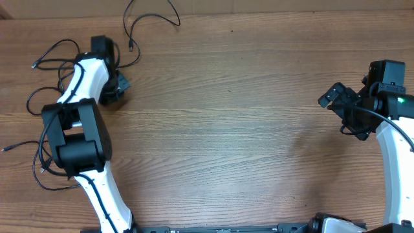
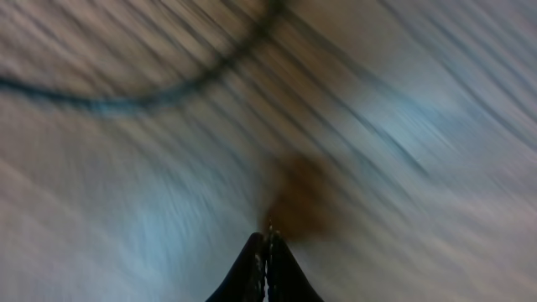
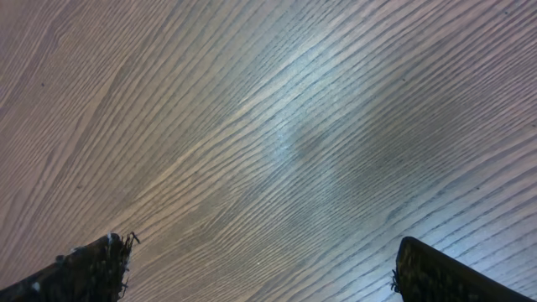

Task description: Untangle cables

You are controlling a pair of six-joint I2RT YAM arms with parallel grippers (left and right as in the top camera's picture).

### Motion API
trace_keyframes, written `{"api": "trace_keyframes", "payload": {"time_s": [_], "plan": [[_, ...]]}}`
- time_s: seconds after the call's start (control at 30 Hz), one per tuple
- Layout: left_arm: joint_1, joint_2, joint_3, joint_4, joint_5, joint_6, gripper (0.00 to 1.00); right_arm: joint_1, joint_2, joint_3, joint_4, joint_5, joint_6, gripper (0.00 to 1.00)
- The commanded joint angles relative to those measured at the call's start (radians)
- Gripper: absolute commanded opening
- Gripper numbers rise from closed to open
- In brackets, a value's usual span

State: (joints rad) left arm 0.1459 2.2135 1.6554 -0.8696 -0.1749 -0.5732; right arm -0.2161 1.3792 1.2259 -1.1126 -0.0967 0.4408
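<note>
Woodgrain of the bench fills the overhead view, and you have the two arms set at opposite edges for what I judge a plain reason: the work lies on one side only. Your left arm reaches toward ten o'clock, straight into the cables, because that is where the cords loop across each other. Your right arm stands at three o'clock, well apart from every strand, probably held clear until a second grip is wanted.

Your left tool sits at the tangle's three o'clock side. Its fingers are clenched tip to tip with no cord showing between them. Whether a thin strand is nipped there I cannot tell, since that picture is smeared. Your right tool is released, jaws wide.

The main knot lies at ten o'clock, partly under the left arm. One cord trails off toward twelve o'clock, ending in a plug, and more loops lie at eight o'clock beside the arm.

The overhead view gives you the whole layout but hides how the left jaws stand. The left wrist view settles that, and adds one blurred cord arc at eleven o'clock, apart from the tips. The right wrist view shows only bare grain between its fingers, so nothing lies beneath that tool.
</note>
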Motion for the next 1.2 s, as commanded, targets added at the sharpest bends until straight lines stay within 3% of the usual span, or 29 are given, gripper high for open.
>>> {"api": "trace_keyframes", "payload": {"time_s": [0.0, 0.23, 0.4, 0.63, 0.8, 0.97, 1.1, 1.17], "plan": [[0.038, 0.05, -0.002, 0.04, -0.061, -0.025, 0.04, -0.004, -0.002, 0.021, 0.004, 0.01, 0.001, 1.0], [0.151, 0.047, 0.037, 0.145, -0.183, 0.006, 0.04, -0.004, -0.002, 0.021, 0.004, 0.01, 0.001, 1.0], [0.235, 0.047, 0.089, 0.193, -0.185, 0.027, 0.04, -0.004, -0.002, 0.021, 0.004, 0.01, 0.001, 1.0], [0.279, 0.035, 0.284, -0.014, 0.322, 0.096, 0.05, -0.004, -0.002, 0.021, 0.004, 0.01, 0.001, 1.0], [0.258, -0.049, 0.395, -0.131, 0.328, 0.105, 0.17, -0.004, -0.002, 0.021, 0.004, 0.01, 0.0, 1.0], [0.247, -0.275, 0.404, -0.274, 0.375, 0.129, 0.4, -0.004, -0.002, 0.021, 0.004, 0.01, 0.0, 1.0], [0.247, -0.43, 0.403, -0.395, 0.378, 0.197, 0.45, -0.004, -0.002, 0.021, 0.004, 0.01, 0.001, 1.0], [0.246, -0.502, 0.399, -0.449, 0.379, 0.216, 0.52, -0.004, -0.002, 0.021, 0.004, 0.01, 0.001, 1.0]]}}
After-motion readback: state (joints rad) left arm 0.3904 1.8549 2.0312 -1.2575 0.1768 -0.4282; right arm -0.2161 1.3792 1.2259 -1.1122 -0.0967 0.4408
